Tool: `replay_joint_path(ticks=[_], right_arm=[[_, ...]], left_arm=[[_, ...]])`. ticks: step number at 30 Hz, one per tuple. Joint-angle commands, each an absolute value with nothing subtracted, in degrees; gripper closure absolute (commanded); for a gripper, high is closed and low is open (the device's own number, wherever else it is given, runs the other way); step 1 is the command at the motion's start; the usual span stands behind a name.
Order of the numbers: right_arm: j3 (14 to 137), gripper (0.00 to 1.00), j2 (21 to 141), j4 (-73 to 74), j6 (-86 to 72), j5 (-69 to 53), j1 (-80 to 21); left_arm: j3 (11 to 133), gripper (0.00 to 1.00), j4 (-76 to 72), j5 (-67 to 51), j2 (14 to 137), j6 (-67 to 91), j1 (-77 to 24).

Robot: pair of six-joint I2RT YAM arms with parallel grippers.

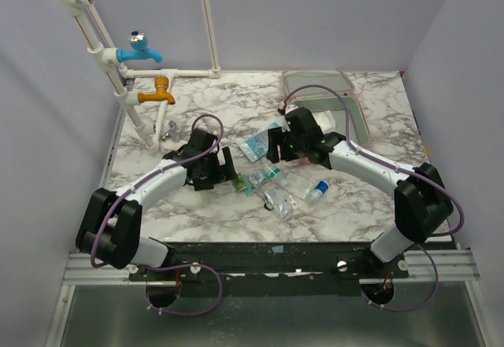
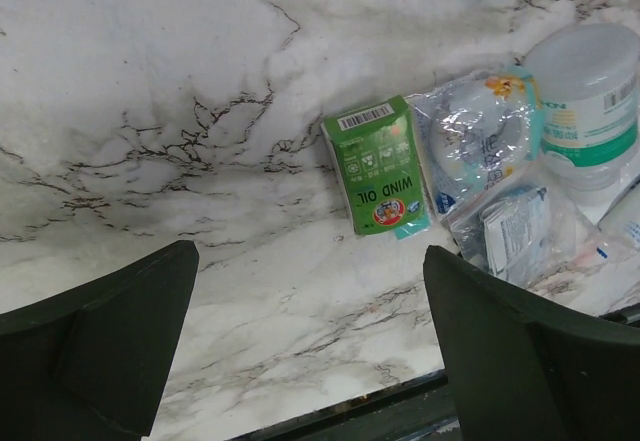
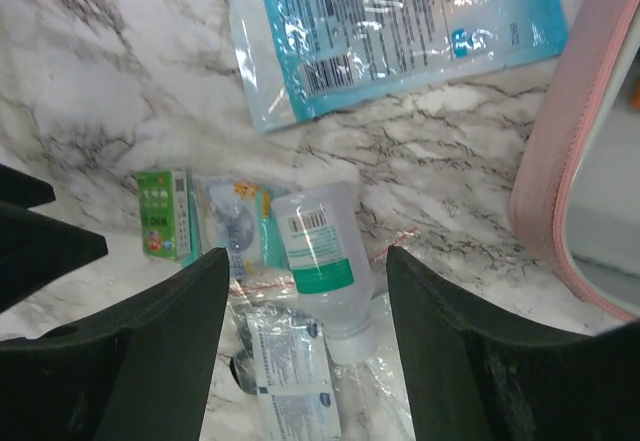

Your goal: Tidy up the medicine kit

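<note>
The medicine kit (image 1: 315,81) is a pale pink zip case lying open at the back right; its pink edge (image 3: 575,151) shows at the right of the right wrist view. Loose items lie mid-table: a blue-and-white packet (image 3: 400,31), a green Wind Oil box (image 2: 380,166), a clear bottle with a green label (image 3: 325,261), and clear plastic sachets (image 2: 475,136). My right gripper (image 3: 308,261) hovers open above the bottle, touching nothing. My left gripper (image 2: 310,261) stands wide open over bare marble, just short of the green box.
A white pipe frame with a blue tap (image 1: 140,48) and an orange tap (image 1: 157,94) stands at the back left. A small blue-capped bottle (image 1: 316,192) lies at the right of the pile. The table's dark front edge (image 2: 350,411) is well in front of the left gripper.
</note>
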State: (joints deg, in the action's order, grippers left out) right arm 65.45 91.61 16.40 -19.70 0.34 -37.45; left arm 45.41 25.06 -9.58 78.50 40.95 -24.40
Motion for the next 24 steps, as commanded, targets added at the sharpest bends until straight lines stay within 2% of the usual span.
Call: replay_joint_path(ticks=[1,16,22,24], right_arm=[[62.33,0.33,92.72,18.15,-16.69,-2.07,-37.87],[60.39,0.35,98.34,17.4,-17.57,-3.08,-39.79],[60.73,0.39,100.07,17.14,-18.1,-2.64,-40.06],[60.9,0.44,100.6,17.2,-18.21,-2.33,-40.08]], left_arm=[[46.71,0.01,25.07,-12.64,81.6,44.08,-24.69],[49.76,0.02,23.93,-14.59,88.52,46.35,-26.52],[50.35,0.05,22.43,-16.02,91.04,46.07,-26.81],[50.77,0.08,22.24,-16.43,91.92,45.92,-26.76]])
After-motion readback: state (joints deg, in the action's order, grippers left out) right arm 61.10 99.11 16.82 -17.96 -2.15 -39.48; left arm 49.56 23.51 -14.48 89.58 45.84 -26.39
